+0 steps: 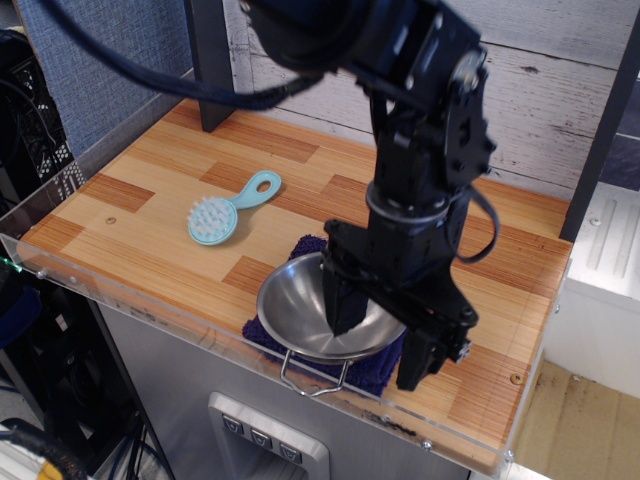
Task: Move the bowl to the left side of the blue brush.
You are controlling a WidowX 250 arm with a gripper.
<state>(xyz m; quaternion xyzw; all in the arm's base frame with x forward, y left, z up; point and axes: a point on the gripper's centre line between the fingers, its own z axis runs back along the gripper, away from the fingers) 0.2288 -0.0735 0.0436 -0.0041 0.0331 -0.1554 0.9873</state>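
Stainless-steel bowl (300, 315) sits right of the blue brush (226, 210). Gripper (380, 340), jaws wide, straddles the bowl's right rim: one finger inside, one outside.

Gripper (380, 338) open, straddling bowl (300, 318) right rim.

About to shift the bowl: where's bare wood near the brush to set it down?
Bare wood lies left of the brush, out to the table's left edge, and in front of it. It is crowded on the right: gripper, bowl, towel.
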